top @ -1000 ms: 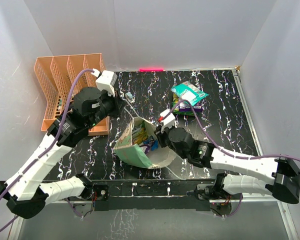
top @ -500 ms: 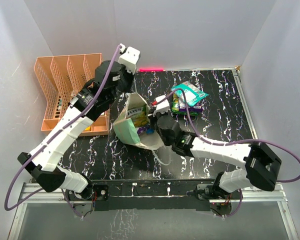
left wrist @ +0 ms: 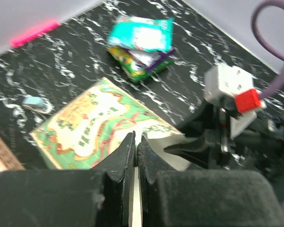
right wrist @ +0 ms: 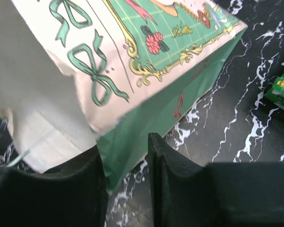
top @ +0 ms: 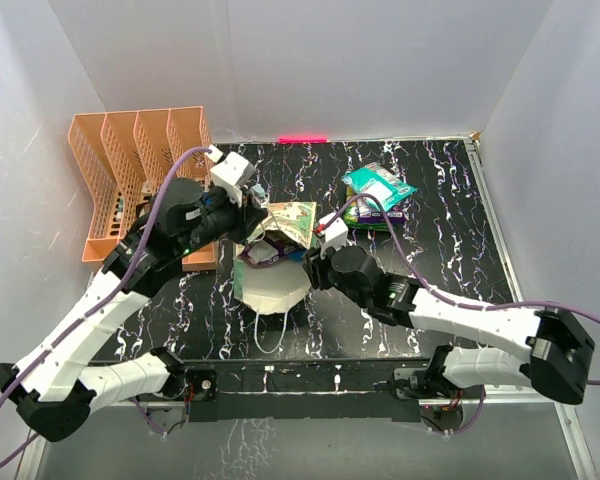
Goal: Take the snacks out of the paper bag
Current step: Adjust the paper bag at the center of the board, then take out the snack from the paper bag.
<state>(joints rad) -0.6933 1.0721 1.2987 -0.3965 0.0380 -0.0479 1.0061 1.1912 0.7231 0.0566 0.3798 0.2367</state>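
The paper bag [top: 290,222] hangs tilted over the table's middle, printed face up, open mouth toward the near side. A purple snack packet [top: 263,256] shows at its lower left opening. My left gripper [top: 252,212] is shut on the bag's string handle, as its wrist view [left wrist: 135,139] shows. My right gripper [top: 311,263] is open at the bag's right side; in its wrist view [right wrist: 125,142] the bag's mint-green corner [right wrist: 128,151] hangs between the fingers, touching only the left one. A pile of teal, green and purple snacks [top: 378,195] lies at the back right, also seen in the left wrist view [left wrist: 141,40].
The orange file rack [top: 120,170] stands at the back left, close to my left arm. A small pale blue item [left wrist: 33,101] lies on the table behind the bag. A pink tape strip [top: 302,139] marks the back edge. The bag's other string handle [top: 270,335] trails toward the near edge.
My left gripper came down and back from the rear, and the bag tipped from upright to tilted, printed face up. The right gripper shifted slightly toward the near side.
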